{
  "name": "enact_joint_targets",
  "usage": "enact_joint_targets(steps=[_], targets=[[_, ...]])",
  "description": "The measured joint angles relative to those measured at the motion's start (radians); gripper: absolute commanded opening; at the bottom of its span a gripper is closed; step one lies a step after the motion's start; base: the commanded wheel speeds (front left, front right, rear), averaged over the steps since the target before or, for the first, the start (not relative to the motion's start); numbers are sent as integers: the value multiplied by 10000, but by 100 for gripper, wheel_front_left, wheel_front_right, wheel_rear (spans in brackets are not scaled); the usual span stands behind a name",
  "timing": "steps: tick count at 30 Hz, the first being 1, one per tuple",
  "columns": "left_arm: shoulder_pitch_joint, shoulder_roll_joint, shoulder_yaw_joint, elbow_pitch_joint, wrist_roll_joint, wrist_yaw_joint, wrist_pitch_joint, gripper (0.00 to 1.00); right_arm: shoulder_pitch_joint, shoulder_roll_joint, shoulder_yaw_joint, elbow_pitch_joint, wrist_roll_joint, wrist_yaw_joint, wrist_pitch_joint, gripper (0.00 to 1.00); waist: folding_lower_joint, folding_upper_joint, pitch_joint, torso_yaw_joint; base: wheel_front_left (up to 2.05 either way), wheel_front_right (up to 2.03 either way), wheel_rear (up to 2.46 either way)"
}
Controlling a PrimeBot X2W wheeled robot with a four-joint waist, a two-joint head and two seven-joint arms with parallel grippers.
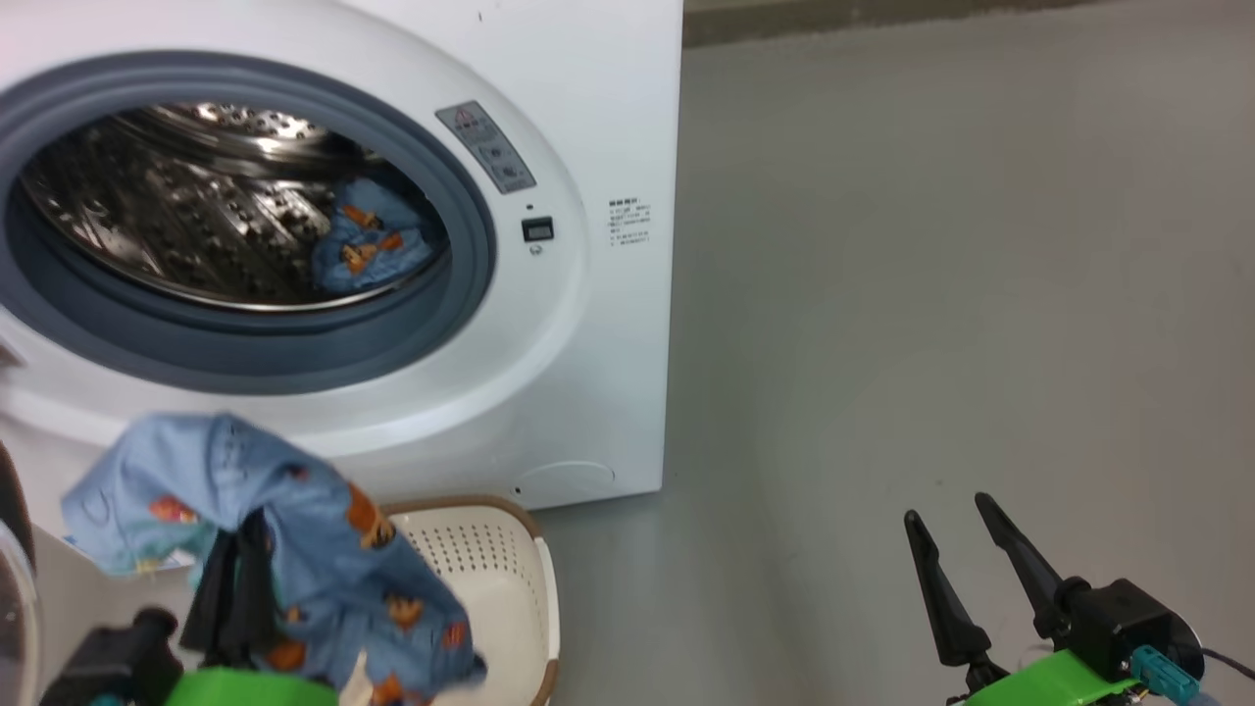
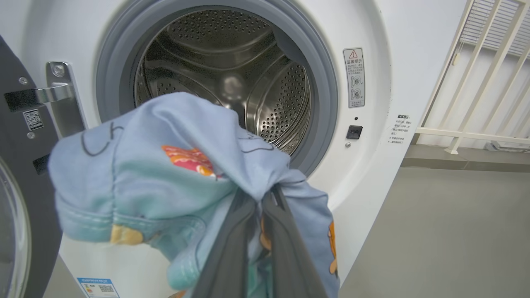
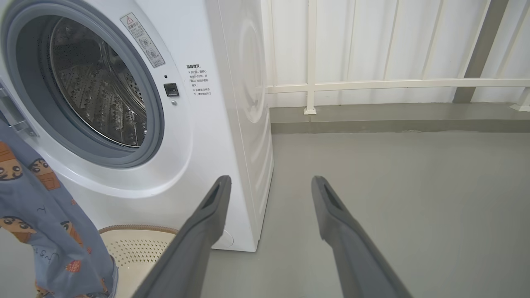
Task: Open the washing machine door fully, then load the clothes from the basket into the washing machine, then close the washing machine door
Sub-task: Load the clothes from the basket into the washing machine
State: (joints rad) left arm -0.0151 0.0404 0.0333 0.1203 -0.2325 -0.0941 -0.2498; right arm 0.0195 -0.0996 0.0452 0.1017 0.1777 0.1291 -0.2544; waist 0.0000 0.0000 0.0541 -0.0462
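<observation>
Blue bear-print garment (image 2: 136,174) hangs clenched in my left gripper (image 2: 266,194), with the fingers pinched tight on a fold. It is bunched in front of the washing machine (image 1: 608,118) opening, over the left part of the basket (image 1: 515,579). A second garment (image 1: 373,245) lies inside the steel drum (image 1: 176,216), low on its right side by the grey seal. The basket sits on the floor just beside the machine's front base. The washing machine door (image 2: 18,136) stands swung open on my left. My right gripper (image 1: 947,507) is released, fingers spread wide and grasping nothing, above bare grey floor (image 1: 931,294) to the right of the machine.
</observation>
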Motion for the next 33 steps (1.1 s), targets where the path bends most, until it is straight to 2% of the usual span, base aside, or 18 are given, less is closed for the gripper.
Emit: enact_joint_targets(steps=[14, 33], targets=[[-3416, 21, 546, 965, 119, -249, -38, 0, -1072, 59, 196, -217, 13, 0, 0, 100, 0, 0, 1751, -373, 0, 0, 0], [-7199, 1074, 788, 2894, 376, -337, -42, 0, -2366, 242, 497, -445, 31, 0, 0, 100, 0, 0, 4304, -1019, 0, 0, 0]])
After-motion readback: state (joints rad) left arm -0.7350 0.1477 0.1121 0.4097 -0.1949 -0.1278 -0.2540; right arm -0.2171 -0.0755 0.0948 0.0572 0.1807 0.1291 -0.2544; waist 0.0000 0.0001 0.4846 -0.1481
